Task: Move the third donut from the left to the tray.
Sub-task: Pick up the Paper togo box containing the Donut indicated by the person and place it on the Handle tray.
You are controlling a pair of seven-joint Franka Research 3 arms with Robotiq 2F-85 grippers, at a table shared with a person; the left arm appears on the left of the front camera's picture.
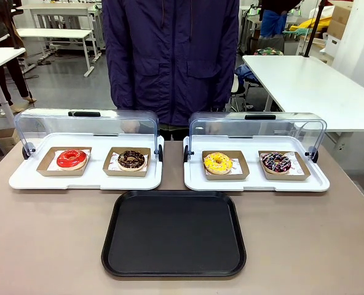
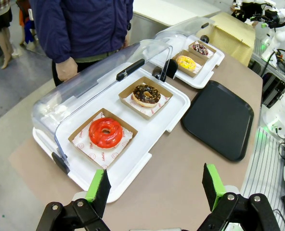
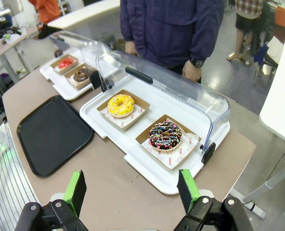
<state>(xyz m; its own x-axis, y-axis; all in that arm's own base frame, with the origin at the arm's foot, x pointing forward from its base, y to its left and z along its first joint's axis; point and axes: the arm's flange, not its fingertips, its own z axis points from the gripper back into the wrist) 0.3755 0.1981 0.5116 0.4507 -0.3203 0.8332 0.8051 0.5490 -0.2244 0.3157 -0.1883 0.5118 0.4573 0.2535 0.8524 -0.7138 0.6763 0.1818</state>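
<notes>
One yellow donut (image 1: 217,163) beyond tray (image 1: 173,193) rim

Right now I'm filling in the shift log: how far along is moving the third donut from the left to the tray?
Done: both clear covers are swung open. In hand: nothing; the left jaws and right jaws stand open and empty. Left: everything else. The yellow donut sits in its cardboard holder on the right white tray, and the black tray is bare.

Floor (image 1: 62,77): grey, smooth, slight sheen
Bench (image 1: 47,246): grey-brown top
Right table (image 1: 305,86): white, beyond the bench's right edge
Far tables (image 1: 50,32): white, metal legs, top left
Boxes (image 1: 339,23): cardboard, top right
</notes>
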